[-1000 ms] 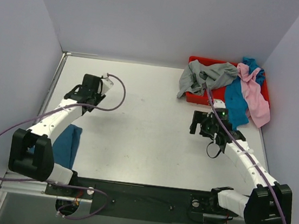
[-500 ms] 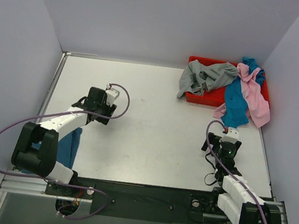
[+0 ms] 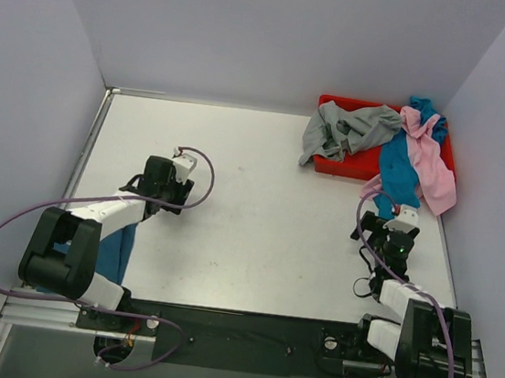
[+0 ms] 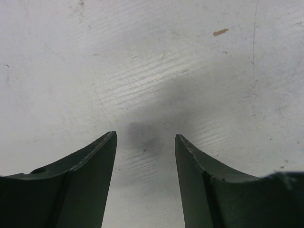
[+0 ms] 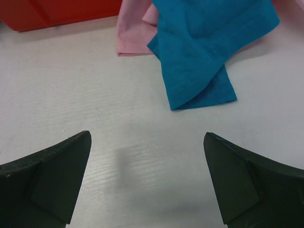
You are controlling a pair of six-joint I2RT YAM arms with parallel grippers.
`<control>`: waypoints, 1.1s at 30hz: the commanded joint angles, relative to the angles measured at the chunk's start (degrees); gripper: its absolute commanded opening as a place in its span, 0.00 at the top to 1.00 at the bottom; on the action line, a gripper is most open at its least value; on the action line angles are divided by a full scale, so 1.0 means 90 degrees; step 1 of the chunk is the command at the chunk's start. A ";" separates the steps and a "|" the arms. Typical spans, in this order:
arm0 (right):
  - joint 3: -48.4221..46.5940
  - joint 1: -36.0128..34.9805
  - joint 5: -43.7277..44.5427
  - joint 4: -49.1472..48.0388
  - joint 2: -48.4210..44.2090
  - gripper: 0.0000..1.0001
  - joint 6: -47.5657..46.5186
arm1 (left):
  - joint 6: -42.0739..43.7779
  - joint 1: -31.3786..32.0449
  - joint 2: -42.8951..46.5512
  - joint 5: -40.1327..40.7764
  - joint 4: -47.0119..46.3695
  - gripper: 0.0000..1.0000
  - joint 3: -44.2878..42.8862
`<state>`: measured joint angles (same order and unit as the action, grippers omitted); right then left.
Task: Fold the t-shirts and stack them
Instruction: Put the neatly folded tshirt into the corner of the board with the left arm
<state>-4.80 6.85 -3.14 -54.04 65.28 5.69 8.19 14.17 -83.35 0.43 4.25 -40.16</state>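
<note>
Inspection finding: I can read no text, label, brand, number or sign in any of the three views.

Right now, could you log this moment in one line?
left gripper open | right gripper open, facing turquoise-blue cloth t-shirt | nothing held
</note>
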 commanded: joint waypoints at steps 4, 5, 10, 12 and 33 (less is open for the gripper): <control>-0.0151 -0.0058 -0.0667 -0.0724 -0.0152 0.00 -0.0164 | -0.0089 -0.0081 0.0169 0.0099 -0.0814 0.38 0.0234; -0.0112 -0.0058 -0.0667 -0.0695 -0.0202 0.00 -0.0174 | -0.0099 -0.0100 0.0179 0.0109 -0.0862 0.38 0.0282; -0.0160 -0.0117 -0.0696 -0.0626 -0.0183 0.00 -0.0251 | -0.0157 -0.0159 0.0131 0.0070 -0.0902 0.38 0.0312; -0.0151 -0.0146 -0.0658 -0.0636 -0.0192 0.00 -0.0252 | -0.0187 -0.0169 0.0121 0.0060 -0.0883 0.38 0.0283; -0.0150 -0.0166 -0.0579 -0.0587 -0.0212 0.00 -0.0213 | -0.0304 -0.0589 0.0218 -0.0408 -0.0785 0.37 0.0468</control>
<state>-6.00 5.85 -7.77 -56.36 64.49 4.19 6.33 9.80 -83.07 -0.25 -0.60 -36.29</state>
